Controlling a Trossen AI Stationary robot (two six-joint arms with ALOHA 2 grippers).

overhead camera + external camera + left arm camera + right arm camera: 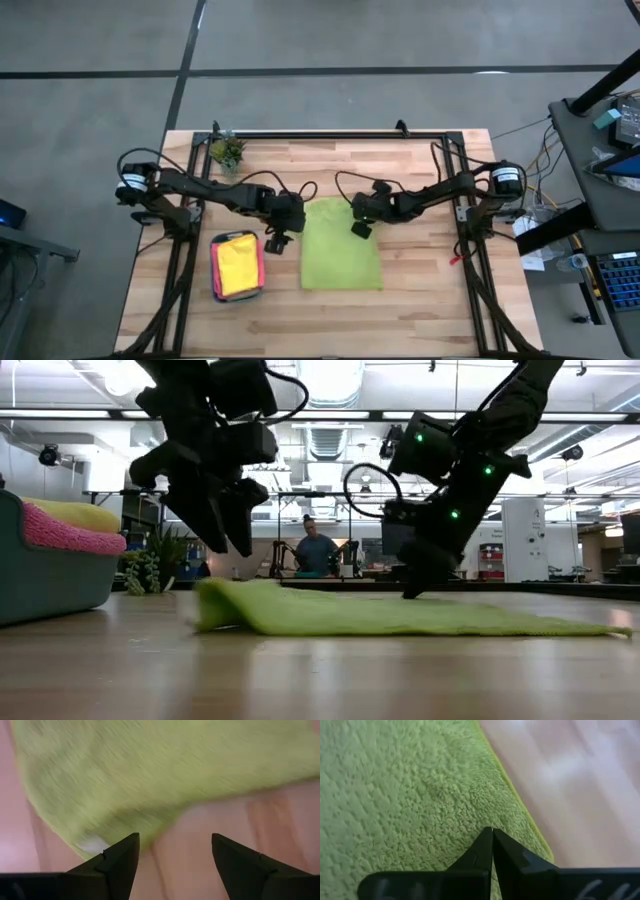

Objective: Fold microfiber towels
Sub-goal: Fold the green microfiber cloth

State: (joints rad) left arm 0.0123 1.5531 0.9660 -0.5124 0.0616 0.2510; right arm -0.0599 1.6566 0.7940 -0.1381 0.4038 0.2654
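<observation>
Pinching my right gripper (492, 842) fully closed, tips meeting in a thin seam over the lime green towel (341, 247) near its edge. Can't tell from the right wrist view if any pile is caught between the tips or if they just press on the cloth. In the low view the right tips come down to the towel's top surface, contact point too dark to read.

My left gripper (172, 857) stands partly open, fingers (122, 860) apart w/ nothing between them, hovering over bare wood just beside the towel's curved corner. A small pale tag (92, 845) shows at that corner, partly behind my left finger.

Towel lies flat at the table (420, 310) centre, one edge humped up slightly on the side toward the left gripper in the low view. Teal tray (214, 270) sits beside it on my left, holding a stack: yellow towel (238, 266) on top, pink towel (65, 530) under it as a fringe; anything lower is hidden by the tray wall.

Both arms reach inward from the table's sides, elbows bent, wrists angled down, left gripper at the towel's left edge, right gripper at its upper right. Small potted plant (227, 152) at the far edge. Person (315, 550) seated in the room beyond, details too small.
</observation>
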